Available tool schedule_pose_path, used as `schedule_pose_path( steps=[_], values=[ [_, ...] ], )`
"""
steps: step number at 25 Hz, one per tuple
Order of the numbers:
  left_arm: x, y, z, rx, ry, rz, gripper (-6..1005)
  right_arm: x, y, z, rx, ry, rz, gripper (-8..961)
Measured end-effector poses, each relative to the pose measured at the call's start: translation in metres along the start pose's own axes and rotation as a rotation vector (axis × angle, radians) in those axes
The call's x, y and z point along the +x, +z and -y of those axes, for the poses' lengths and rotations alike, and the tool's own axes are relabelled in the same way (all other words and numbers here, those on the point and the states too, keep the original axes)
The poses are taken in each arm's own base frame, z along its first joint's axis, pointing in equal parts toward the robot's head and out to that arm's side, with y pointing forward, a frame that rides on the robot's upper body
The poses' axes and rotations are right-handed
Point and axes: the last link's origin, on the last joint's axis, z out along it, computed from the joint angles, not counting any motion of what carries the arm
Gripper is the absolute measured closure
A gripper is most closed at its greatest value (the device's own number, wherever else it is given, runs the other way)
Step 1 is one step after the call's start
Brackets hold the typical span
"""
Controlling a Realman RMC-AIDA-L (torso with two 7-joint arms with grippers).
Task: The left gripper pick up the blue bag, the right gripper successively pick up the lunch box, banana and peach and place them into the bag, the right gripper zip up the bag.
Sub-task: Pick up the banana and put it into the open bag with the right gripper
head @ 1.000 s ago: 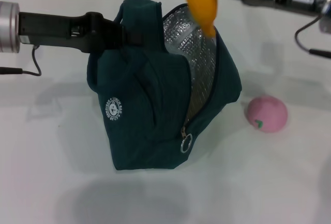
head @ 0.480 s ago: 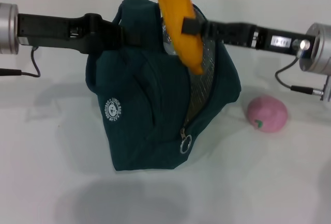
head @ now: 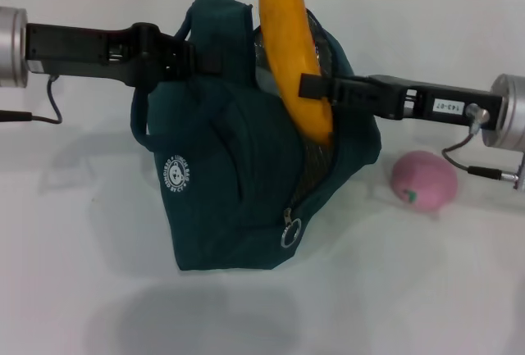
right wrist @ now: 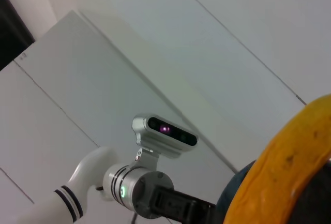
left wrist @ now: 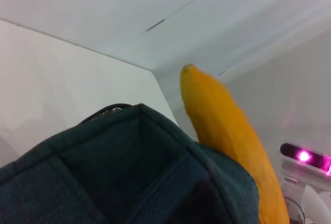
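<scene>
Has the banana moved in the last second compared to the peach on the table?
Yes. The banana, gripped by the right gripper, has come down toward the blue bag opening, while the peach stays put.

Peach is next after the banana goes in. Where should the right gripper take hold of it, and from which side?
Grip the peach across its round middle, coming straight down from above. It sits alone on the table, to the robot's right of the blue bag, with open space on both flanks for the fingers. Its leaf faces the camera, so keep the pads off it. The right gripper holds the banana now.
</scene>
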Motion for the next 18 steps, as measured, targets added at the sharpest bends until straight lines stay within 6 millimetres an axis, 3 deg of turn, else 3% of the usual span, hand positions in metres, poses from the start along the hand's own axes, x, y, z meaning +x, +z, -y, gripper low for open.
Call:
schedule_pose_path(
  steps=[18],
  values=[
    [-0.0004, -0.0024, 0.001, 0.005, -0.001, -0.001, 959, 0.004, -0.0033, -0.0007, 0.0, -0.094, -0.043, 412]
  ],
)
